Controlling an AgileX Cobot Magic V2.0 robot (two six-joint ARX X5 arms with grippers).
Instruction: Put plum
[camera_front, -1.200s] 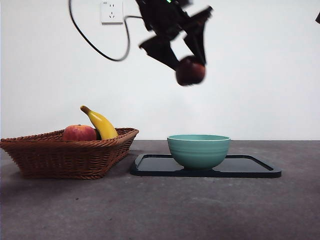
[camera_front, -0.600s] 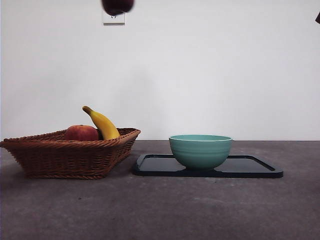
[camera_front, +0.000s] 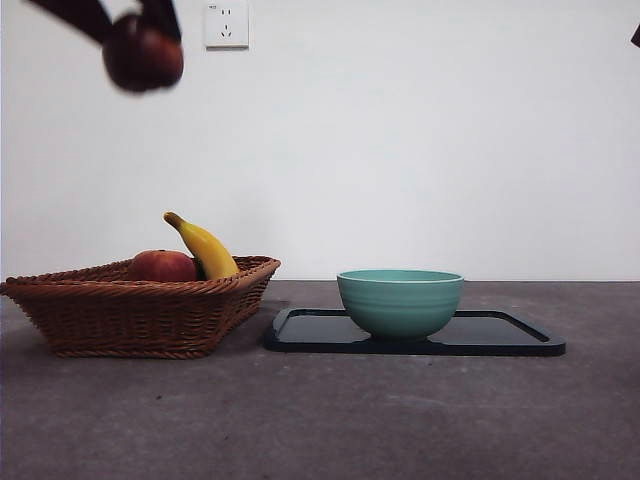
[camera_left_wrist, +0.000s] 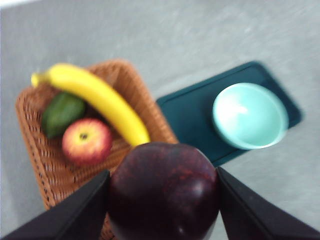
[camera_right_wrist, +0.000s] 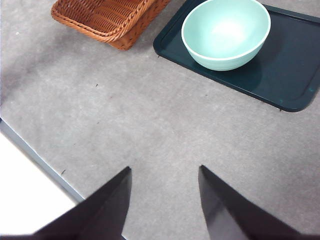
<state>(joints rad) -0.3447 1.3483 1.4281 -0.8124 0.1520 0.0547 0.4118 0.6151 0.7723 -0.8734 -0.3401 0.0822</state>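
The dark maroon plum (camera_left_wrist: 163, 190) sits between the jaws of my left gripper (camera_left_wrist: 162, 200), which is shut on it. In the front view the plum (camera_front: 143, 53) hangs high at the upper left, well above the wicker basket (camera_front: 140, 310). My left wrist view looks down past the plum onto the basket (camera_left_wrist: 55, 170) and the green bowl (camera_left_wrist: 250, 116). My right gripper (camera_right_wrist: 162, 200) stands open with nothing between its jaws, over bare table on the near side of the tray.
The basket holds a red apple (camera_front: 160, 266), a yellow banana (camera_front: 205, 247) and a green fruit (camera_left_wrist: 61, 112). The green bowl (camera_front: 400, 302) stands on a dark tray (camera_front: 500, 335) right of the basket. A black tip (camera_front: 635, 36) shows at the top right corner.
The plum in my left gripper swung from above the bowl up and to the left, leaving the top edge, and now hangs lower at the upper left above the basket.
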